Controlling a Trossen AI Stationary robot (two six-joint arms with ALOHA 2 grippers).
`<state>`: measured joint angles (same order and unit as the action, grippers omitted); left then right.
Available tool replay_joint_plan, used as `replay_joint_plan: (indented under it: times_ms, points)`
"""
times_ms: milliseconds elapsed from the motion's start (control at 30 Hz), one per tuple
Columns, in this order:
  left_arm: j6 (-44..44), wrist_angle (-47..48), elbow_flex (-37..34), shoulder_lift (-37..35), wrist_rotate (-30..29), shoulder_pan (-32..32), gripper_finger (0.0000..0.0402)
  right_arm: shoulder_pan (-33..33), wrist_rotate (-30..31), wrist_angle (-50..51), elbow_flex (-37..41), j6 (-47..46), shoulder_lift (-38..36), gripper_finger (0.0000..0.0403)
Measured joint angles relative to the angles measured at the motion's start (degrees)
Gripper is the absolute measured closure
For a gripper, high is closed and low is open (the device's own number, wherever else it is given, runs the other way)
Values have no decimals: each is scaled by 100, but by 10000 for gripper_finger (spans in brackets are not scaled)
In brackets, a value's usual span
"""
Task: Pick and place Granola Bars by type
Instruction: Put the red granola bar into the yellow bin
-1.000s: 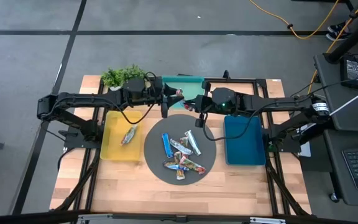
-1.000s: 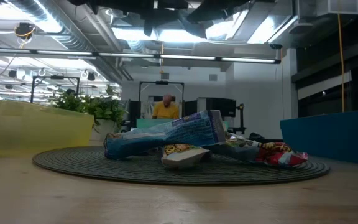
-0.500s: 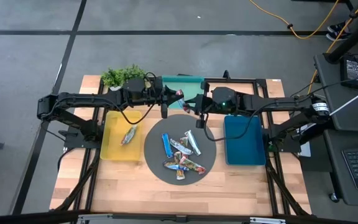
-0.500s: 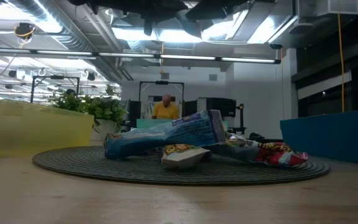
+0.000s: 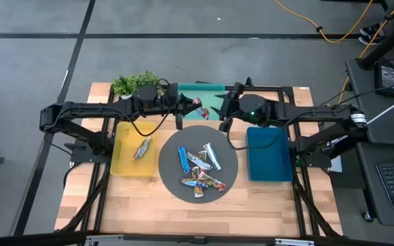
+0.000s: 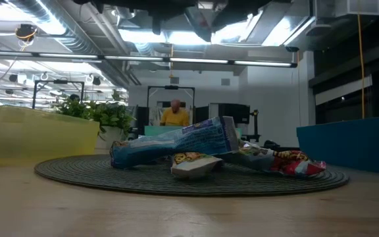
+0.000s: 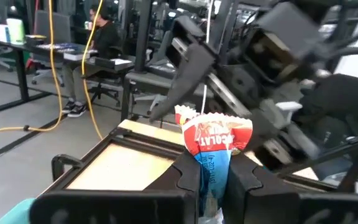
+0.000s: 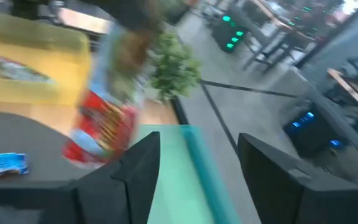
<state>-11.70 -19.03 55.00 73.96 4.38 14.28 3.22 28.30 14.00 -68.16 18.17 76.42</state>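
My left gripper (image 5: 189, 104) is over the teal tray (image 5: 204, 91) at the table's far middle, shut on a red and blue granola bar (image 7: 212, 147). My right gripper (image 5: 220, 111) is open and empty just to the right of it, by the tray's right end; its fingers (image 8: 140, 169) stand wide apart. Several more bars, blue, red-multicoloured and silvery (image 5: 198, 166), lie on the round dark mat (image 5: 166, 167). One bar (image 5: 141, 148) lies in the yellow tray (image 5: 122, 160). My left gripper pinches the granola bar between its two fingers (image 7: 190, 180), across the bar's blue middle part (image 7: 212, 168). The fingers reach level from the table's left. The bar's red crimped end (image 7: 214, 132) sticks out past the fingertips, and the bar is lifted clear above the teal tray.
A dark-blue tray (image 5: 269, 154) stands right of the mat. A potted plant (image 5: 137, 84) stands at the far left, beside the teal tray. The bare wooden table (image 5: 149, 205) lies toward the near edge. A person (image 6: 174, 114) shows in the room behind.
My right gripper has drawn back from the mat's far rim toward the table's far edge and turned, opening. My left gripper has kept the bar over the teal tray.
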Motion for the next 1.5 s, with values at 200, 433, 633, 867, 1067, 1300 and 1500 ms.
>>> replay_joint_plan:
  times_ms: [200, 433, 633, 867, 1067, 1300, 1500]
  points:
    - [207, 440, 0, -598, -98, -4, 383, 9, 357, 694, 0, -322, -407, 177]
    - [88, 2617, 2, -1703, -691, -4, 381, 144, 339, 1248, 0, -801, -616, 186]
    - [-579, 4609, 2, -2430, -1402, -4, 381, 277, -57, 1335, 2, -913, -597, 186]
    - [-1564, 6626, 2, -2650, -2441, -231, 383, 410, -145, 1335, 2, -912, -592, 186]
    - [-2185, 6750, -453, -2769, -3372, -531, 382, 428, -252, 1336, 2, -909, -592, 186]
    - [-3384, 5853, -1753, -3116, -4348, -1084, 382, 428, -250, 1375, 2, -915, -592, 186]
    - [-4219, 5614, -2588, -3201, -5383, -1716, 382, 428, -249, 1381, 2, -913, -592, 186]
